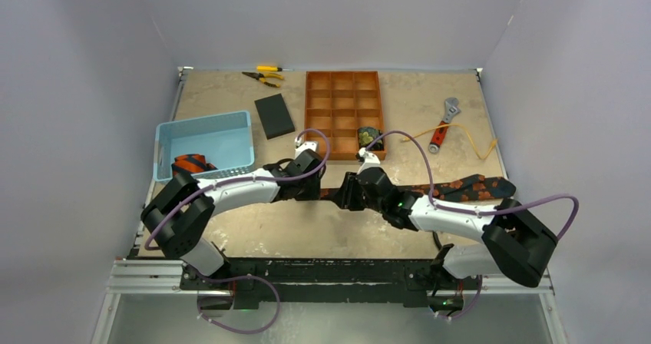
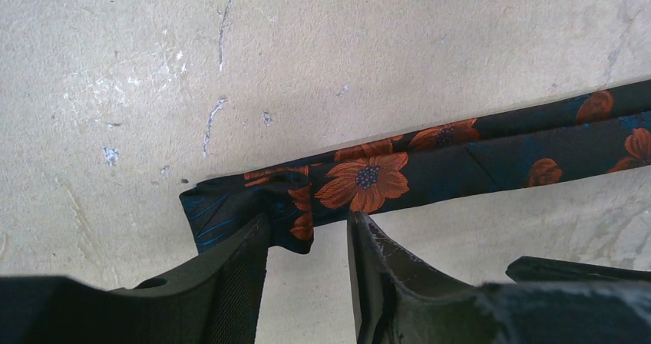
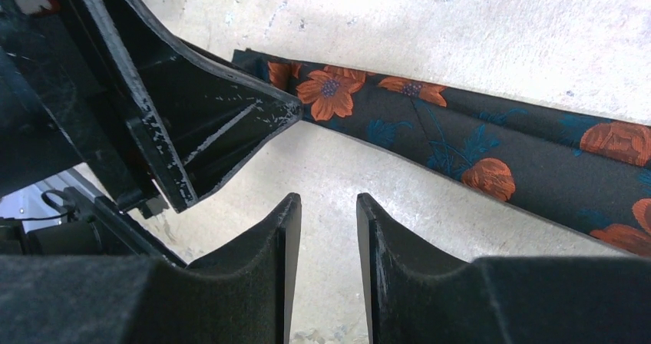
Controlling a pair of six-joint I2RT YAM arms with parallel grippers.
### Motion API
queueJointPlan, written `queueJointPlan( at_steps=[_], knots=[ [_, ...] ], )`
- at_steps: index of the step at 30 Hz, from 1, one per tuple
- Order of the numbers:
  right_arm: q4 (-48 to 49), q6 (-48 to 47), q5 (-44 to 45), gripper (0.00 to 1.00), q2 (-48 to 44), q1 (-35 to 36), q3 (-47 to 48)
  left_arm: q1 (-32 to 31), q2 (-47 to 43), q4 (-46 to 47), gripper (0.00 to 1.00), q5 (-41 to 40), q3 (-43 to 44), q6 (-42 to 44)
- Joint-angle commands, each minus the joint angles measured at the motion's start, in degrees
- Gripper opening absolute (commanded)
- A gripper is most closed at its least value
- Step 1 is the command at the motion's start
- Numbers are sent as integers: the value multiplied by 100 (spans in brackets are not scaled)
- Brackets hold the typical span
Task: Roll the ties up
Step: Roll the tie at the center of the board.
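Lit softly and evenly from above. Sharp across the overhead view, with faint shadow beneath the arms (image 1: pixel 230 186) on the table (image 1: pixel 322 229). Overexposed on bare tabletop beyond the tie (image 2: pixel 368 181) in the right wrist view. Crisp on the tie's flowers; dark and slightly blurred on the near fingers (image 2: pixel 230 282).

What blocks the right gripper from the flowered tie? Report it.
Nothing visible. Only bare tabletop lies between the open right gripper and the flowered tie. The left gripper sits at the tie's narrow end, off to the side.
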Motion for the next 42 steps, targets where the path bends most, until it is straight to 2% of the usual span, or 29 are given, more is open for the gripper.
queueJointPlan(
  at_steps=[1, 10, 14, 19, 23, 29, 35, 42],
  knots=[
    [23, -99, 115, 36, 9, -1, -87, -26, -168, 38, 43, 45, 197, 71],
    [484, -226, -235, 37, 133, -1, -131, -22, -656, -19, 52, 149, 214, 21],
    [643, -321, -356, 41, 112, -1, -91, -23, -989, -84, 54, 132, 136, -3],
    [863, -524, -463, 41, 217, -1, 126, 35, -1489, -31, 55, -51, -203, -62],
    [864, -539, -502, 41, 439, -1, 366, 318, -1797, 38, 55, 8, -533, -158],
    [933, -564, -502, 41, 524, -1, 399, 866, -2560, -391, 55, -257, -957, -347],
    [1019, -616, -707, 41, 722, -1, 500, 1516, -3435, -437, 58, 126, -1598, -332],
    [1154, -620, -852, 41, 821, -1, 524, 1923, -3094, 255, 59, 1626, -1784, 311]
  ],
)
